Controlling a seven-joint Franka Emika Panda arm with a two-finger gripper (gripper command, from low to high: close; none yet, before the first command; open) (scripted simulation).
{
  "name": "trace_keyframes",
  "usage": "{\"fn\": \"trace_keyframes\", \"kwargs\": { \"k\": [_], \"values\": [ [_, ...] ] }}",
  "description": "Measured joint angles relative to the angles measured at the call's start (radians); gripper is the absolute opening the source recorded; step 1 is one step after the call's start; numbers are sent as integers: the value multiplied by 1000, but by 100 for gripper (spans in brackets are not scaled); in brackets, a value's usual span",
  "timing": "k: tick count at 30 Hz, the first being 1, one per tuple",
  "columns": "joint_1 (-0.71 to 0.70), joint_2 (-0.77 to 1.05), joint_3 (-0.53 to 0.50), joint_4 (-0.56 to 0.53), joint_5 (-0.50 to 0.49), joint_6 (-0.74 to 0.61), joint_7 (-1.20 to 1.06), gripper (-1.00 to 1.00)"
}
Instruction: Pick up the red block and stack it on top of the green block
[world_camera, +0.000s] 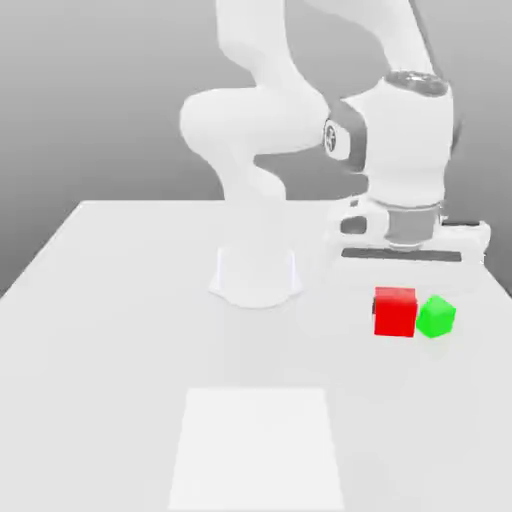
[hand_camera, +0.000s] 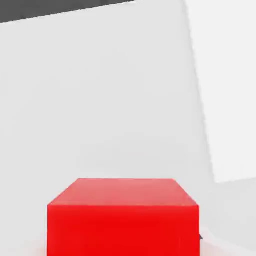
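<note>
red block (world_camera: 395, 313): bright cube, close up in the hand view (hand_camera: 123, 217), seemingly clenched in the gripper (world_camera: 396, 292) and raised off the desk (world_camera: 120, 330). green block (world_camera: 436, 317): at 3 o'clock of the red one in the exterior view, just beside it, seemingly on the desk. step in hand, by judgement: carry after pickup. next move calls for: lift clear, shift over the green block, lower square, release.

Bright, even, diffuse light; shadows barely visible.
</note>
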Motion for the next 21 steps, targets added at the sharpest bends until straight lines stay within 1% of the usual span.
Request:
{"fn": "trace_keyframes", "kwargs": {
  "k": [8, 11, 14, 17, 19, 21],
  "values": [
    [286, -8, 178, -32, 92, 9, -41, -100],
    [303, 38, 220, -36, 79, 59, -31, -100],
    [275, 106, 245, -37, 27, 126, 5, -100],
    [235, 181, 263, -38, -62, 197, 66, -100],
    [205, 235, 263, -38, -156, 243, 132, -100],
    [205, 293, 223, -37, -286, 286, 222, -100]
  ]
}}
